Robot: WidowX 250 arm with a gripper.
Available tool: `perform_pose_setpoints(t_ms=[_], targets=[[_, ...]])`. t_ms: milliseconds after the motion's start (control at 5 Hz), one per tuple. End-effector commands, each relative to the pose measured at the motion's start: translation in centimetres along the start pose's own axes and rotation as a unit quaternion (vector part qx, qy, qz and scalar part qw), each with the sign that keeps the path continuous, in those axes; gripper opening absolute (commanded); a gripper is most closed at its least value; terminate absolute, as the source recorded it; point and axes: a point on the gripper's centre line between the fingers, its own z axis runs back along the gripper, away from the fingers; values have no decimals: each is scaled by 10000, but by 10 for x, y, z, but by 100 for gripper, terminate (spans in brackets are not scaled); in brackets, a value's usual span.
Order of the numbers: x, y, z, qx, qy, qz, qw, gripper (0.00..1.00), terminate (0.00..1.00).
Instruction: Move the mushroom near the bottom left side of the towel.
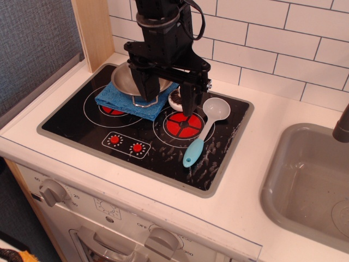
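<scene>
pincer (166,99) first: from my seat i read it as spread wide, one finger planted over the towel (136,100) near the steel bowl (126,79), the other reaching down just right of the mushroom (176,99), its tip over the right burner ring (183,125). nothing sits between the fingers that i can make out, so i judge it is holding nothing.

mushroom lies on the black stovetop (71,123), at the towel's right edge, touching or just beside the cloth; i cannot tell which because the arm hides part of it. only its pale rim and dark underside show. that puts it on the wrong side: the target is off the towel's bottom left corner, over by the left burner ring (109,111), where the glass is bare.

so by my reckoning the task is barely begun. no grasp yet, no carry, no placement. left to do: centre the fingers over the mushroom, pinch it, lift it across or around the towel and bowl, and set it down near that bottom left corner. white ladle (207,123) with teal handle lies close on the right and should stay untouched.
</scene>
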Motion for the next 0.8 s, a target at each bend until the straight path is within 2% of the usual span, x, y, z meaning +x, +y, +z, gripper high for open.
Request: perform_pose_setpoints(t_ms=[0,200,600], targets=[[0,0,0,0,0,0,10000,100,0],[6,-3,-2,83,49,-72,9999,100,0],[45,8,-6,143,-146,-22,9998,100,0]])
